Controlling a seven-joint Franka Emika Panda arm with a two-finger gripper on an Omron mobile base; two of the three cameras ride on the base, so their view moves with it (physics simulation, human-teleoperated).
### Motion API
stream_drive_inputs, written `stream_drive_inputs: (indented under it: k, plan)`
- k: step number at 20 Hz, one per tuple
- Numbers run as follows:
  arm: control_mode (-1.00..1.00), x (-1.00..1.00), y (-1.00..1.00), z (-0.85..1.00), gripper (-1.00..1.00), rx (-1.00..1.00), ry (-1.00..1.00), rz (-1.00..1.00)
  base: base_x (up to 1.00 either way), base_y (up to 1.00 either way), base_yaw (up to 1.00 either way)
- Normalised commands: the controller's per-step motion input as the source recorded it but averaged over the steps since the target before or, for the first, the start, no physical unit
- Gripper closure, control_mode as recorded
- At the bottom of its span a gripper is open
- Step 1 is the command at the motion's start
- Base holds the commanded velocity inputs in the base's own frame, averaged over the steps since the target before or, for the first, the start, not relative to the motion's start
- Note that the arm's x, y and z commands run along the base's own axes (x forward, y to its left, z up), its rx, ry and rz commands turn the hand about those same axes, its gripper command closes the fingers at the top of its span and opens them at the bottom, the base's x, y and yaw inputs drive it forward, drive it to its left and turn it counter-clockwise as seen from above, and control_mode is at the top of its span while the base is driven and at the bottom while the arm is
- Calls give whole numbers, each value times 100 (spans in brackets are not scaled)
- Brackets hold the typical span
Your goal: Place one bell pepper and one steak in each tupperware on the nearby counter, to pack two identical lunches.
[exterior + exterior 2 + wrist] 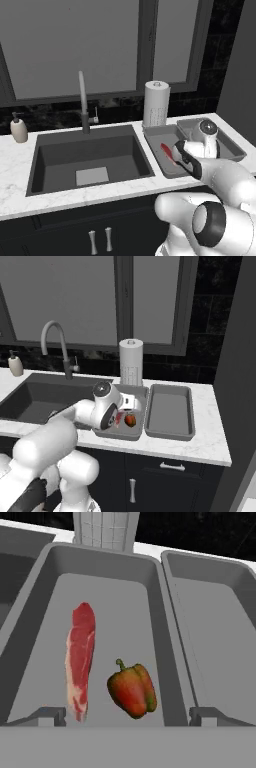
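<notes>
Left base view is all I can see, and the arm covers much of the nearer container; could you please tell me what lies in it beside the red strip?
Observer: A bell pepper lies next to the steak, which is your red strip. Both rest on the floor of that container and do not touch.
Operator: Thank you. Is there any food in the second container?
Observer: No, the second container has neither steak nor pepper in it.
Operator: Is the claw holding anything?
Observer: No, the claw is open, its fingers wide apart, and the pepper in front of it is not gripped.
</notes>
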Motion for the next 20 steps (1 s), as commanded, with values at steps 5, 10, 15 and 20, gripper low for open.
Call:
stream_drive_inputs:
  k: [5, 10, 15, 20]
  plan:
    - [-100, -100, 47, 51, -100, -1, -8, 0, 0, 0, 0]
    - [-100, -97, 60, 65, -100, -5, -14, 0, 0, 0, 0]
    - [-100, -99, 18, 66, -100, -1, -11, 0, 0, 0, 0]
    - [-100, -100, 0, 9, -100, 0, -7, 1, 0, 0, 0]
